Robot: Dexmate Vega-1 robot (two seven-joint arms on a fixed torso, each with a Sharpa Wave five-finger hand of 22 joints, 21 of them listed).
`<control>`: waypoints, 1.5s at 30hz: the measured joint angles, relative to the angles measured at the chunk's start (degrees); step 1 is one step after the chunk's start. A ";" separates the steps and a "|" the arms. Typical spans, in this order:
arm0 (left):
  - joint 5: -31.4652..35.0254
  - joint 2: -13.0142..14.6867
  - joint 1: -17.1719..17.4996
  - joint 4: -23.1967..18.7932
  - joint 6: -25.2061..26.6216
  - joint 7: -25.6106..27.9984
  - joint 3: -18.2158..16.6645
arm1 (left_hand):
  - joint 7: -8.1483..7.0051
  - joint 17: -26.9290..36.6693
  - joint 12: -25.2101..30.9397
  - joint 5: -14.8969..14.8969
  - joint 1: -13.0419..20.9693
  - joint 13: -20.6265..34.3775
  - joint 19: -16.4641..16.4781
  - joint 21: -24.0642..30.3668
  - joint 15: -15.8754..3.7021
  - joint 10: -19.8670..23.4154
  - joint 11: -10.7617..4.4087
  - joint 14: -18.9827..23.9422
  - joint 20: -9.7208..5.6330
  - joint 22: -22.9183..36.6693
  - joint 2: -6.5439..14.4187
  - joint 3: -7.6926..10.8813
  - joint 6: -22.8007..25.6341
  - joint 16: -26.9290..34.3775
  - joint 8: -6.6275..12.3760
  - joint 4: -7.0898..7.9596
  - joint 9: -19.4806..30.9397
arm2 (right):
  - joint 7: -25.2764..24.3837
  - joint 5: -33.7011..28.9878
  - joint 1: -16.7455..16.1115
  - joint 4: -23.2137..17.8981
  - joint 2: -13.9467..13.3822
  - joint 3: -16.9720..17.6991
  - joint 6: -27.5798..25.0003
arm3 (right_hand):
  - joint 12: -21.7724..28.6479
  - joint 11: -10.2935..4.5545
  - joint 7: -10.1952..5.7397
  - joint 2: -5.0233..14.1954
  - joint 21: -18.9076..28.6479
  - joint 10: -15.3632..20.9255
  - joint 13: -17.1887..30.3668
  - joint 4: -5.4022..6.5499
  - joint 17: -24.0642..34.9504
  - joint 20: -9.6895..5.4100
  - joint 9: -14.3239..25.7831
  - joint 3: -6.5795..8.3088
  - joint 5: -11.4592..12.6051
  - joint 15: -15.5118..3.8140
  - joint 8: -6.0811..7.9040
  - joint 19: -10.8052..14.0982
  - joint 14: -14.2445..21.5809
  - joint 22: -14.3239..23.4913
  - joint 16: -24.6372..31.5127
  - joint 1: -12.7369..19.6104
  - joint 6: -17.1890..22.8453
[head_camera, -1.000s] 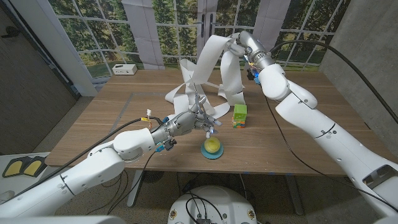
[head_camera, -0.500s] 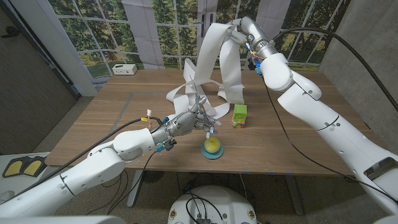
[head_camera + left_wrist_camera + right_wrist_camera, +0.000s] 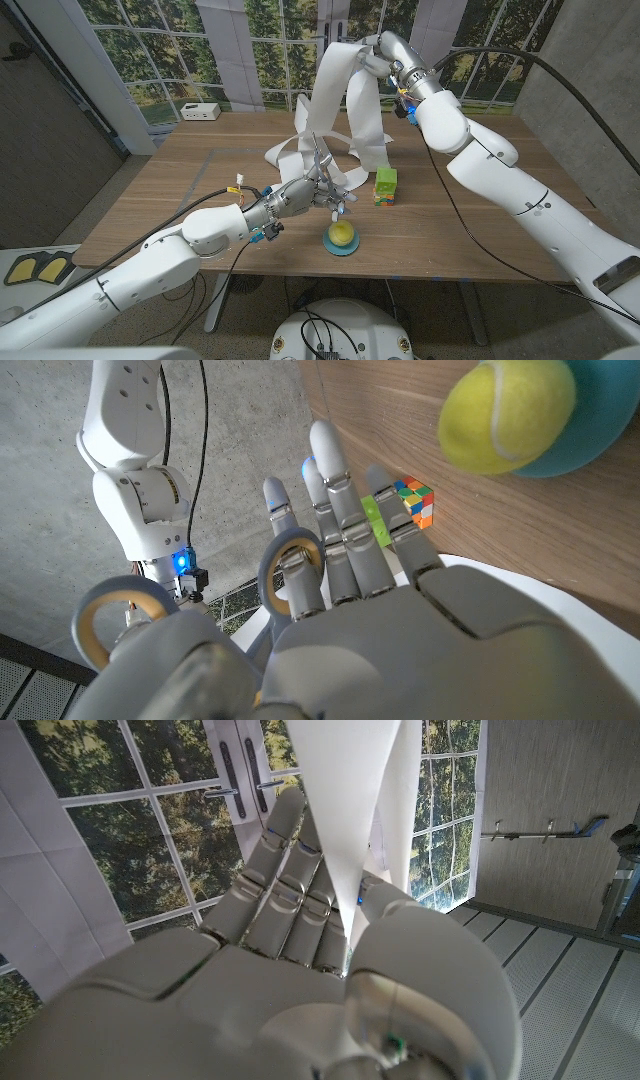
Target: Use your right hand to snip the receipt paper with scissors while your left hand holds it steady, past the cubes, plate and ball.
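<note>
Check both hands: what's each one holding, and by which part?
Right hand grips the receipt paper at the top of its raised loop. Left hand holds the scissors by the handle loops, blades pointing up.

We find no readable text, label, brand, number or sign anywhere. Long white receipt paper strip (image 3: 340,80) looks blank from our views. Small white box on table's back left corner shows dark marks, too small for us to read.
</note>
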 measured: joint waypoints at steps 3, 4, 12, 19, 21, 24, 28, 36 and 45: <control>-0.01 0.05 0.00 0.00 0.00 -0.06 0.00 | 0.00 0.10 0.00 0.00 0.00 0.02 0.00 -0.22 0.00 0.00 0.00 0.00 0.00 0.00 0.00 0.00 0.00 0.23 0.00 0.00 0.00 | 0.00 -0.64 -0.71 -0.12 -0.55 -0.22 1.25 | 0.47 -0.46 -0.26 -0.21 0.49 -0.64 1.01 0.37 0.30 0.60 0.30 0.08 -0.54 0.43 -0.03 -1.57 -1.26 0.00 -0.95 -0.24 -0.26; -0.02 0.10 0.00 0.00 0.00 -0.06 0.00 | 0.00 0.14 0.00 0.01 0.00 0.02 0.00 -0.22 0.00 0.00 0.00 0.00 0.00 0.00 0.00 0.00 0.00 0.23 0.00 0.00 0.00 | 0.00 -0.78 -1.02 -0.12 -0.72 -0.22 1.86 | 0.47 -0.51 -0.45 -0.21 0.49 -1.11 1.24 0.38 0.48 0.60 0.30 0.10 -0.81 0.61 -0.03 -2.00 -1.62 0.00 -1.17 -0.24 -0.45; 0.04 0.26 0.28 -0.27 -0.05 0.03 -0.03 | 0.00 0.16 0.00 -0.24 0.00 -0.14 0.15 -0.22 0.01 0.00 0.00 0.01 -0.15 0.00 0.00 0.18 0.00 0.23 -0.01 0.16 -0.01 | 0.58 -0.68 -2.33 -0.12 -1.39 0.36 4.31 | 2.50 -0.88 -1.78 -0.42 1.43 -1.56 3.62 0.85 1.09 0.70 1.14 0.10 -1.81 1.24 -0.48 -3.96 -3.30 0.00 -2.89 -1.37 0.08; 0.15 0.27 0.54 -0.39 -0.27 0.15 -0.12 | 0.00 0.16 0.00 -0.25 0.00 -0.14 0.32 -0.22 0.01 0.00 0.00 0.01 -0.32 0.00 0.00 0.18 0.00 0.23 -0.01 0.16 -0.01 | 2.46 0.22 -2.79 -0.17 -1.94 0.78 5.02 | 7.16 -1.98 -2.63 -0.17 2.94 -8.10 12.09 0.37 2.67 1.27 3.08 0.27 -4.14 2.36 -0.49 -9.10 -6.68 -0.44 -6.69 -2.38 0.23; 0.20 0.27 0.70 -0.41 -0.55 0.22 -0.22 | 0.00 0.16 0.00 -0.25 0.37 -0.14 0.32 -0.22 0.02 0.00 0.00 0.02 -0.32 0.00 0.37 0.18 0.00 0.23 -0.06 0.16 -0.01 | 3.16 0.55 -2.95 -0.20 -2.34 0.98 5.35 | 8.05 -2.28 -3.16 -0.06 3.38 -10.59 14.28 0.37 3.21 1.42 3.45 0.27 -5.14 2.72 -0.78 -10.82 -7.60 -0.70 -7.60 -2.96 -0.30; 0.20 0.29 0.91 -0.42 -1.02 0.27 -0.39 | 0.00 0.16 0.00 -0.25 0.37 -0.14 0.33 -0.22 0.10 0.00 0.00 0.10 -0.30 0.00 0.37 0.19 0.00 0.22 -0.02 0.15 -0.02 | 3.72 0.97 -3.21 0.03 -2.78 1.31 5.86 | 8.68 -2.81 -4.14 0.23 4.00 -14.48 16.62 0.37 4.19 1.70 3.49 0.27 -6.94 3.34 -1.42 -13.57 -10.00 -1.09 -9.13 -3.58 -1.29; 0.08 0.32 1.18 -0.42 -1.31 0.30 -0.61 | 0.00 0.11 0.00 -0.24 0.37 -0.14 0.63 -0.22 0.10 0.00 0.00 0.10 0.00 0.00 0.37 0.19 0.00 0.22 0.08 0.16 -0.02 | 4.12 1.91 -3.49 0.64 -2.99 1.63 7.19 | 8.95 -3.61 -5.37 0.23 4.01 -16.89 18.02 1.35 4.80 1.87 3.49 0.31 -8.48 4.22 -1.70 -16.26 -12.46 -1.50 -10.78 -4.17 -2.52; -1.22 0.12 1.48 -0.02 -2.32 -0.65 -0.88 | 0.00 0.03 0.00 -0.23 0.37 -0.14 0.63 -0.43 0.11 0.00 0.00 0.11 0.00 0.00 0.37 0.20 0.00 0.22 0.08 0.16 -0.02 | 2.67 3.24 -4.79 3.10 -2.96 2.54 11.50 | 9.84 -4.28 -7.50 0.16 4.76 -18.43 19.26 4.65 5.08 1.90 3.49 -0.55 -8.57 4.60 -1.85 -18.25 -14.41 -2.36 -12.88 -6.68 -4.65; -2.54 -0.21 1.50 0.58 -3.31 -2.10 -1.01 | 0.00 0.16 0.00 -0.22 0.37 0.02 0.62 -0.43 0.12 0.00 0.00 0.12 0.00 0.00 0.37 0.16 0.00 0.22 0.07 0.19 -0.02 | 0.31 4.84 -6.01 5.27 -2.39 3.32 16.83 | 11.06 -4.40 -8.01 0.10 4.98 -18.89 20.92 5.56 5.57 1.81 3.48 -1.05 -8.53 4.89 -1.85 -18.95 -14.72 -3.02 -13.68 -7.48 -5.17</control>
